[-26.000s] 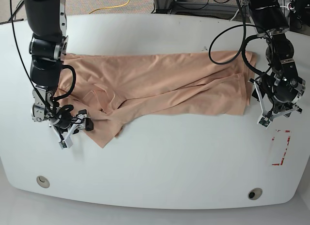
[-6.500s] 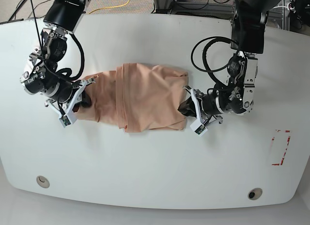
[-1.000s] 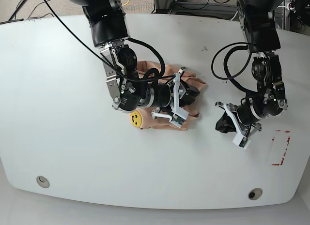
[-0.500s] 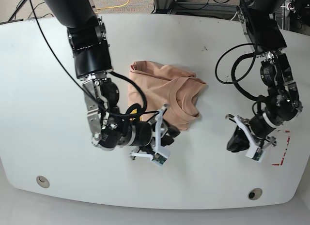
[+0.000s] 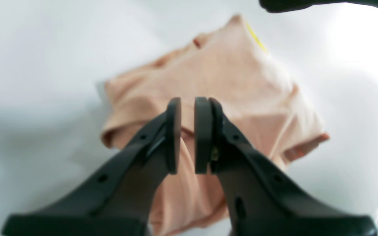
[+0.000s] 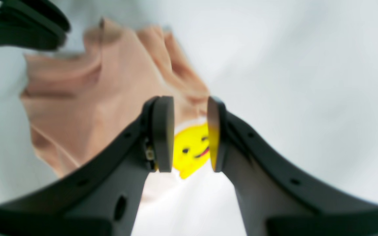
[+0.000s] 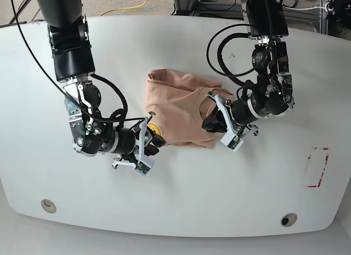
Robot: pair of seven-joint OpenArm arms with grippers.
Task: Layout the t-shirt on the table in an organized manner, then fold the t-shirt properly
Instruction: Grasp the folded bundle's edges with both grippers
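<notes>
The base view showed the t-shirt point(image 7: 178, 109) folded into a compact, soft peach bundle near the middle of the smooth white worktop point(image 7: 181, 200), its surface creased and its collar curve showing toward the bundle's right side. A round yellow smiley sticker point(image 7: 154, 131) sat at its lower left corner. The right gripper point(image 7: 143, 148) lay just beside that corner, and the left gripper point(image 7: 216, 120) was at the bundle's right edge, though this view could not settle whether it touched the cloth. A red tape mark point(image 7: 318, 167) lay well apart at the worktop's right edge, and two round grommets point(image 7: 288, 219) sat along the front.

The right wrist view alone showed the sticker's point(image 6: 190, 147) face, blurred, between flat black fingers point(image 6: 162, 131) parted a moderate way and holding nothing. The left wrist view showed its fingers point(image 5: 172, 131) almost closed, a thin gap left, empty, above the wrinkled cloth point(image 5: 215, 78).
</notes>
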